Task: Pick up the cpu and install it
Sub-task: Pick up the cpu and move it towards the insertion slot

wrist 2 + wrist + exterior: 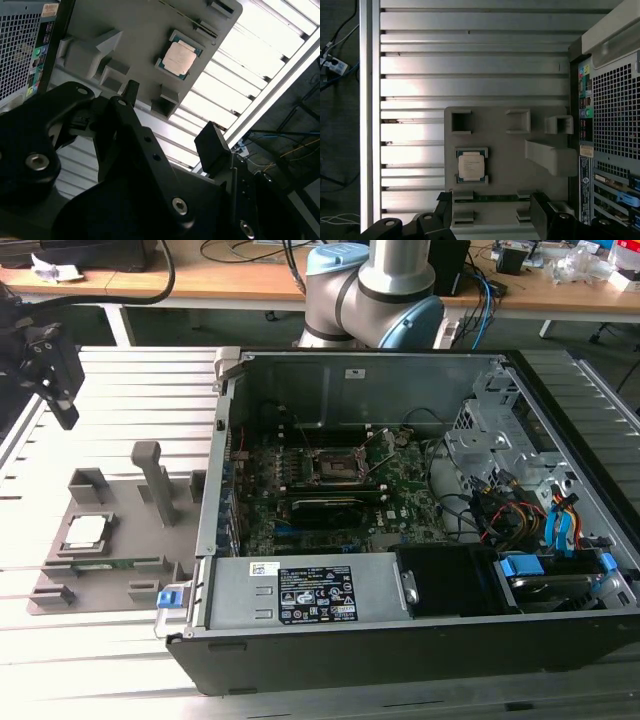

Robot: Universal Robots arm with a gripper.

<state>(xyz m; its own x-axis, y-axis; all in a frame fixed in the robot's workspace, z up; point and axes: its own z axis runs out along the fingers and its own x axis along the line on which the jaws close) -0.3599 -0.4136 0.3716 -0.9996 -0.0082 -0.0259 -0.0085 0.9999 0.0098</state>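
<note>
The cpu (85, 532) is a small square chip with a silver top. It lies flat in a pocket of the grey holder plate (110, 585) on the slatted table, at the exterior view's left. Both wrist views show the cpu (179, 57) (471, 166) from above. My black gripper (58, 390) hangs high over the table's far left, well above the holder and apart from the chip. It is open (492, 205), with nothing between its fingers (215, 145). The black motherboard socket (338, 465) sits inside the open computer case (300, 640).
The grey holder has raised posts (155, 475) and a long thin green strip (120, 562) along its near edge. The case's tall side wall (215, 490) rises right beside the holder. The arm's base (370, 290) stands behind the case. Cables fill the case's right side.
</note>
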